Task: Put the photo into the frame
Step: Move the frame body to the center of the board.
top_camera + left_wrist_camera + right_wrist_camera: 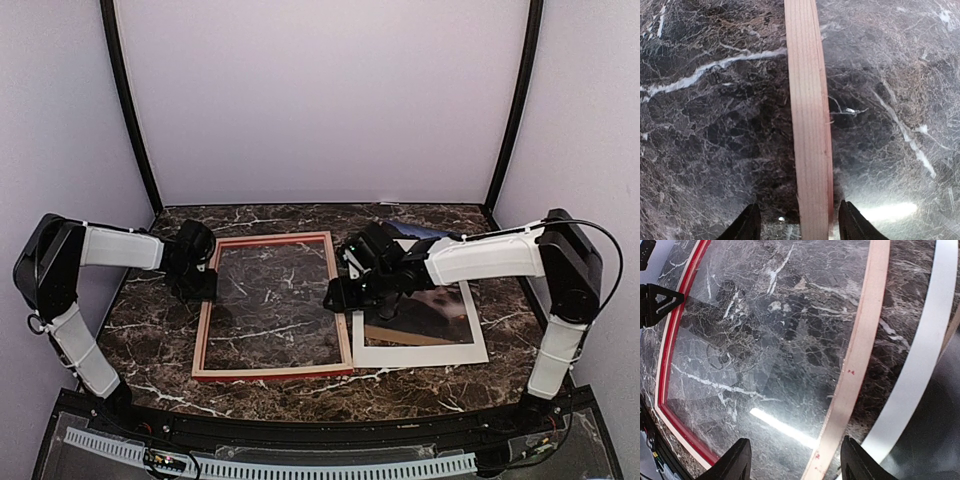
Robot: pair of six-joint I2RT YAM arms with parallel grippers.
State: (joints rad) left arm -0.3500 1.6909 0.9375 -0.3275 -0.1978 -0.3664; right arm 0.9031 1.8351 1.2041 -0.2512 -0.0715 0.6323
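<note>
The frame (272, 372) lies flat, left of centre, pale back up, with the marble showing through its glass. The photo (440, 312) lies just right of it. A white mat (420, 352) shows along the photo's left and lower edges, and the right arm (480, 258) crosses over its top.

The left gripper (205, 280) has its jaws apart astride the frame's left rail (807, 125), with a gap on one side. The right gripper (338, 295) also has its jaws apart, straddling the right rail (860, 350), with the mat strip (925, 365) just beyond.

The table (420, 395) is dark marble with white veins. The walls (320, 100) are pale lilac, with black posts (128, 110) at the back corners.
</note>
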